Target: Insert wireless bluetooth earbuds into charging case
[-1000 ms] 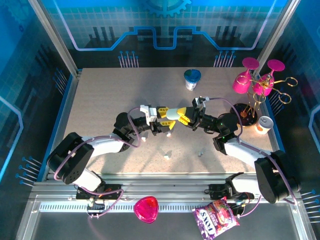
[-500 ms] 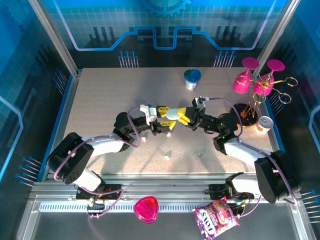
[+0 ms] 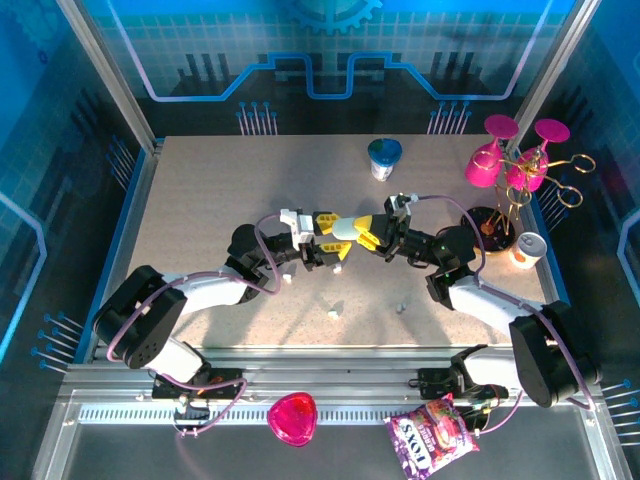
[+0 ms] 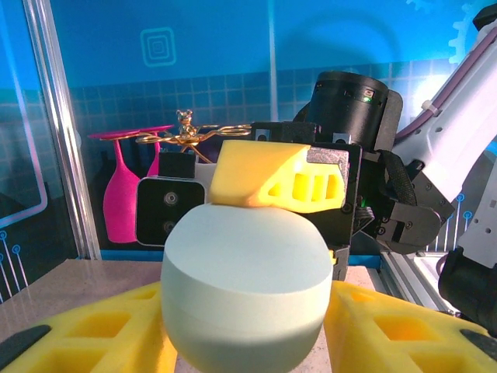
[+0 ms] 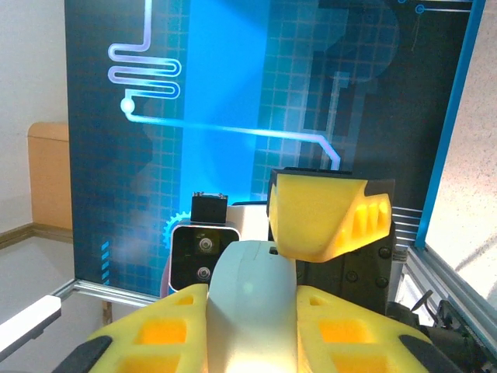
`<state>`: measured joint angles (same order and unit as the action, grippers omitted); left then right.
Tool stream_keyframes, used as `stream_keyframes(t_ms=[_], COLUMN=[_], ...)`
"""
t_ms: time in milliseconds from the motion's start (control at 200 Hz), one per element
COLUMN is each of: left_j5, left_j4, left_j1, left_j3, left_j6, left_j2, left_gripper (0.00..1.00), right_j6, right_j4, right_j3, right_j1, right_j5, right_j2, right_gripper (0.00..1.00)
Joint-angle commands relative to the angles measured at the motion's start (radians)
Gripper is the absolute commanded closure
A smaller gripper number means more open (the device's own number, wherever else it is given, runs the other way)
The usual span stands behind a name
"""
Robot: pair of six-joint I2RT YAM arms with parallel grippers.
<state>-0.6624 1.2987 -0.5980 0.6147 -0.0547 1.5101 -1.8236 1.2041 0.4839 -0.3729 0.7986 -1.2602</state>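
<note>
Holding the charging case [image 4: 245, 287] up off the table [image 3: 200, 200] near its middle, I have both tools on it at once; the left tool [image 4: 247, 342] is partly closed with its yellow fingers [image 4: 109, 326] pressed to the case's flanks, and the right tool [image 5: 252, 326] is closed narrower across the thin way of the same case, which sits snug between its pads; from each wrist I see the other tool's yellow finger resting on the top of the case. A faint seam runs round the body and I see no gap there, so I judge the lid shut. The earbuds [image 3: 333, 312] are not in it; small white bits that I take for them lie on the table nearer the arm bases, one below the left tool, another [image 3: 400, 307] below the right, well apart from the case. I expect the case to be light, rigid and smooth, a rounded pebble that will squirt out of a pinch placed off its widest line; I would hold the lower half across the flanks and work the lid from the seam with the other tool. The buds look tiny and almost weightless, likely to skid or roll when nudged; I would pinch each gently, across the body.
</note>
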Motion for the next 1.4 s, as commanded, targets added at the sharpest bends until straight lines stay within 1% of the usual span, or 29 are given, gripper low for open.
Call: stream_keyframes(t_ms=[0, 80, 220, 270, 335, 415, 515, 575, 675, 745, 805, 886, 1031, 1191, 1281, 1391], left_j5=[-0.042, -0.043, -0.047, -0.049, -0.049, -0.048, -0.040, -0.036, -0.021, -0.013, -0.003, 0.008, 0.025, 0.024, 0.010, 0.000], left_j4=[0.033, 0.032, 0.037, 0.041, 0.045, 0.041, 0.020, 0.002, -0.016, -0.034, -0.055, -0.078, -0.156, -0.185, -0.204, -0.225], left_j1=[-0.006, -0.005, -0.006, -0.005, -0.005, -0.006, -0.005, -0.005, -0.001, 0.001, 0.002, 0.001, 0.001, 0.003, 0.002, 0.001], left_j3=[0.026, 0.026, 0.026, 0.026, 0.026, 0.024, 0.012, 0.003, -0.019, -0.034, -0.046, -0.061, -0.078, -0.112, -0.120, -0.126], left_j6=[-0.016, -0.015, -0.020, -0.025, -0.031, -0.038, -0.042, -0.046, -0.072, -0.081, -0.096, -0.131, -0.201, -0.228, -0.236, -0.240], left_j2=[-0.035, -0.032, -0.026, -0.024, -0.023, -0.027, -0.040, -0.051, -0.073, -0.091, -0.107, -0.123, -0.158, -0.196, -0.215, -0.238], left_gripper=[0.52, 0.58, 0.70, 0.72, 0.73, 0.73, 0.73, 0.73, 0.73, 0.72, 0.72, 0.72, 0.72, 0.72, 0.72, 0.72], right_j6=[0.028, 0.024, 0.027, 0.030, 0.034, 0.051, 0.131, 0.225, 0.445, 0.641, 0.832, 1.056, 1.387, 1.709, 1.816, 1.861], right_j4=[-0.020, -0.018, -0.027, -0.031, -0.038, -0.049, -0.132, -0.247, -0.553, -0.811, -1.040, -1.239, -1.427, -1.557, -1.591, -1.617], right_j3=[-0.008, -0.006, -0.007, -0.008, -0.010, -0.013, -0.009, -0.002, 0.045, 0.101, 0.165, 0.235, 0.337, 0.441, 0.485, 0.532], right_j1=[-0.003, -0.003, -0.003, -0.003, -0.003, 0.004, 0.021, 0.030, 0.043, 0.050, 0.046, 0.033, -0.005, -0.113, -0.166, -0.198], right_j5=[-0.015, -0.015, -0.015, -0.017, -0.020, -0.027, -0.023, -0.027, -0.033, -0.063, -0.114, -0.189, -0.251, -0.360, -0.397, -0.402], right_j2=[0.016, 0.018, 0.024, 0.027, 0.032, 0.044, 0.084, 0.130, 0.227, 0.295, 0.348, 0.398, 0.429, 0.410, 0.376, 0.322], right_gripper=[0.77, 0.77, 0.77, 0.74, 0.63, 0.43, 0.25, 0.18, 0.14, 0.13, 0.12, 0.11, 0.09, 0.06, 0.06, 0.05])
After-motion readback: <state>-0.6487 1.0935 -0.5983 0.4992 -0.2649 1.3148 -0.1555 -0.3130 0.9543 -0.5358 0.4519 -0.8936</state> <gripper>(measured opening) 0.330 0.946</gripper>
